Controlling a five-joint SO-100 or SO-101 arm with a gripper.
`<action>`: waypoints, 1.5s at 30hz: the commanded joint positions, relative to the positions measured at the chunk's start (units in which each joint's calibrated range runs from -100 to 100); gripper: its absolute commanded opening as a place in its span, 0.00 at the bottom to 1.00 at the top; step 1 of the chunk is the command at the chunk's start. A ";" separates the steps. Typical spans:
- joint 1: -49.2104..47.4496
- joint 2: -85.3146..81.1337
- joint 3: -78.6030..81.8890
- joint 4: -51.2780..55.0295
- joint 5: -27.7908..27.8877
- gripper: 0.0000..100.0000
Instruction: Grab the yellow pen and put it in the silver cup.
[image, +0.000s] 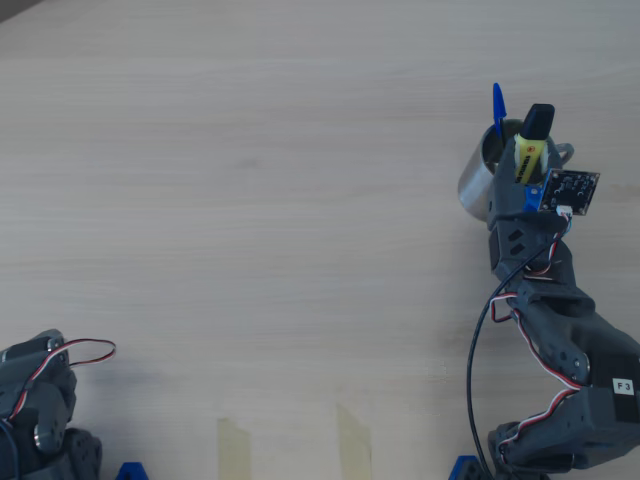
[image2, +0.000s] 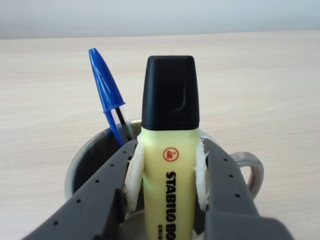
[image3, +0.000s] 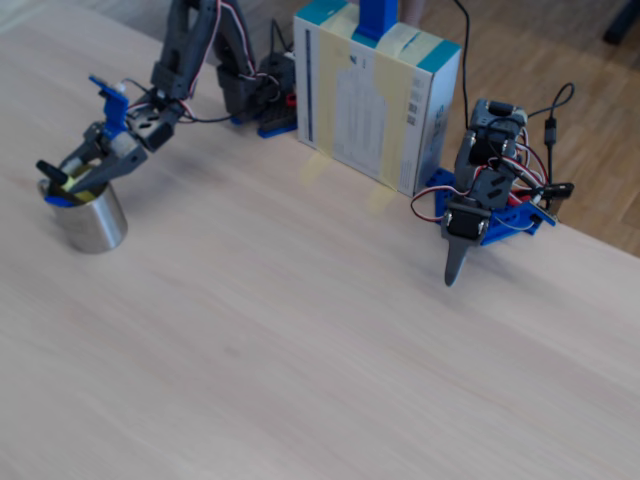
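Wrist view, frame centre: gripper (image2: 167, 200) pinches the yellow pen (image2: 169, 150) upright, cap up, its lower end inside the silver cup (image2: 90, 155) beside 1 blue ballpoint (image2: 107, 92), apparently positioned for release.

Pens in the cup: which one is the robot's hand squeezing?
The yellow pen with the black cap; the hand grips its barrel. The thin blue pen leans free in the silver cup.

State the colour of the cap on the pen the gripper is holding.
Black: the yellow pen has a black cap, clearest in the wrist view.
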 joint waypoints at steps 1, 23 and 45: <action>-0.20 -0.98 -2.25 0.32 -0.09 0.22; -2.65 -5.22 -2.25 0.32 0.07 0.36; -4.04 -34.65 -1.89 39.71 -0.35 0.41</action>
